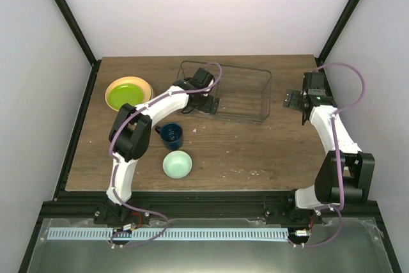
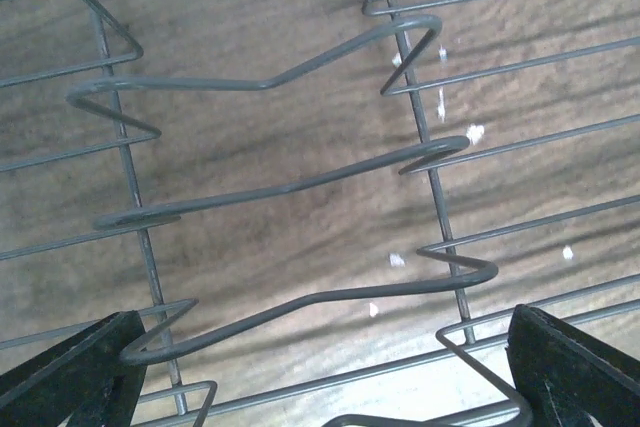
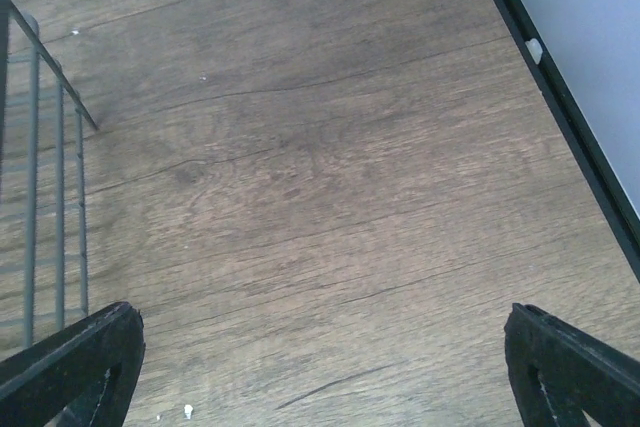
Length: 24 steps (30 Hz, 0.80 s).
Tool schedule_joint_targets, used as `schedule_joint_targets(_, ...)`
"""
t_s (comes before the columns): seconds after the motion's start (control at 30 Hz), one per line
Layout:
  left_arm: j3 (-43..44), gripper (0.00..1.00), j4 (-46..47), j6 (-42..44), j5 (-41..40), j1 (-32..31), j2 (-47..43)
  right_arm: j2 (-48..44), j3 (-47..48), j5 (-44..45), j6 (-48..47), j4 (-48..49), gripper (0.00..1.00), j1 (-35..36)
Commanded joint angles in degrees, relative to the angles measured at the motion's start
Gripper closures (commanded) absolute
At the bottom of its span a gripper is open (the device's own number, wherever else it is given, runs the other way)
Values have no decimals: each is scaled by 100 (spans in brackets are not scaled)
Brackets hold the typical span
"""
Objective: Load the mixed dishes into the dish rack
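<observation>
- Rectangular dish rack of thin dark wire (image 1: 267, 97): stands on the brown wood-grain table (image 1: 243, 151), toward the far edge and near its middle. Long axis runs left to right, the right end a little nearer the arms. See-through, so its wires are faint from above. In the left wrist view only a stretch of its zigzag dividers (image 2: 300, 185) shows; in the right wrist view only one end's bars (image 3: 82, 217), cut off at the frame edge.
- Left gripper (image 1: 204, 103) (image 2: 320, 325): jaws spread wide, holding nothing, over the rack's left part; only the finger ends show at the lower corners.
- Right gripper (image 1: 291, 99) (image 3: 320, 317): jaws spread wide, holding nothing, over bare table just right of the rack.
- Round lime-green plate (image 1: 126, 94): face up, lying on the round peach-orange plate (image 1: 108, 100), of which only the rim shows; left of the rack.
- Small dark blue mug (image 1: 171, 135): mouth up, beside the left arm.
- Pale mint bowl (image 1: 177, 164): near the mug, toward the arms; whether upright or inverted cannot be told.
</observation>
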Motion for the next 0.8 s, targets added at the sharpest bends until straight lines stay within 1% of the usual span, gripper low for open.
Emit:
schedule_joint_targets(0.0,-348,0,-418,-209,-128,-246,-282,-182,47,-239,-58,49,0,-28)
schedule_joint_targets(0.23,-408,0,-428,-457,-265,-520,-515,-59,49,-201,-107,98,0,-28)
schedule_joint_targets(0.5,-150,0,-730,-480,-680,-544,-967,117,105,-118,-60,214,0,-36)
schedule_joint_targets(0.67,-174,0,-775,-434,-779,-539,-1331,517,321,-46,36,390,0,-149)
schedule_joint_targets(0.77,-238,0,-744,-343,-1047,-454,-1621,1041,609,-301,14,515,0,-328)
